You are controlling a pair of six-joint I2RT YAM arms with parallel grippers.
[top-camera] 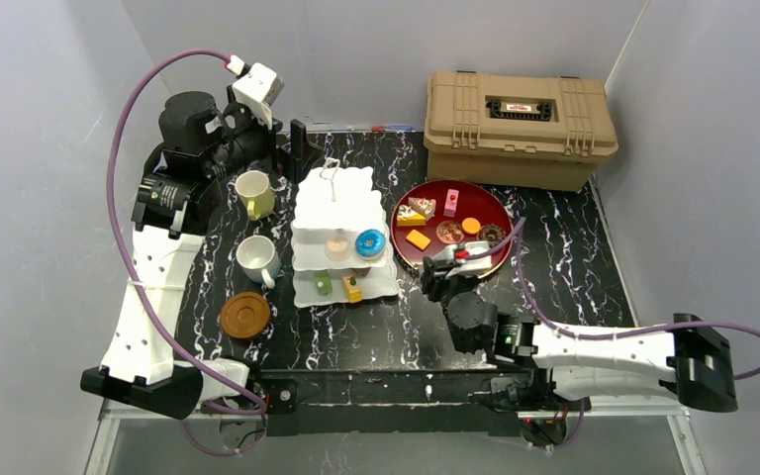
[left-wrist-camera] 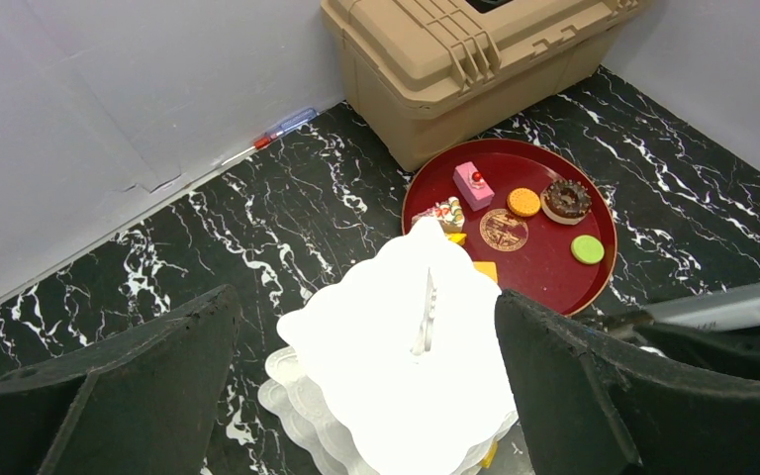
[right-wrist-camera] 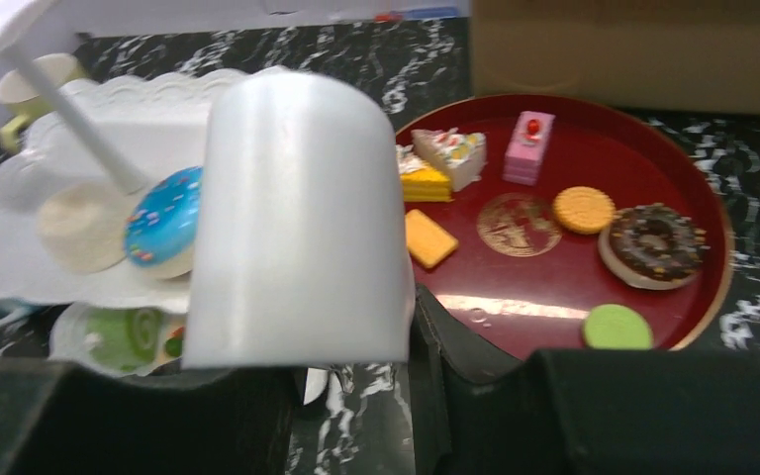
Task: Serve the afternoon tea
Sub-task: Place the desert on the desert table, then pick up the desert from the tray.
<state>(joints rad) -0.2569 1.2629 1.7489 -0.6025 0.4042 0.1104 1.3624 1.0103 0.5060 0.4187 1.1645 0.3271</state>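
At the near-left rim of the red tray (top-camera: 485,203), between it and the three-tier cake stand (top-camera: 351,193), the right gripper (top-camera: 447,259) has its jaws drawn partway in on either side of a white rounded pastry (right-wrist-camera: 297,218). The piece is blurred in the wrist view, so I cannot name it more closely, but it looks held rather than merely flanked.

I judge it light, hard and glossy. It is a toy that will not crush but may squirt out of a slack pinch, so the hold belongs low across its straight sides, not on the domed end.

The stand sits left of the middle of the table (top-camera: 574,267), with a blue doughnut (right-wrist-camera: 163,228) on its middle tier. It looks tall, thin-edged and easy to tip, so anything set on it wants a soft release. The wire loop (left-wrist-camera: 426,307) at its top is the natural handle.

Above that loop the left gripper (left-wrist-camera: 364,297) hovers, jaws spread wide with nothing in their grasp. The white mug (top-camera: 255,257), yellow-green mug (top-camera: 254,193) and brown coaster (top-camera: 244,315) stand along the table's left edge.
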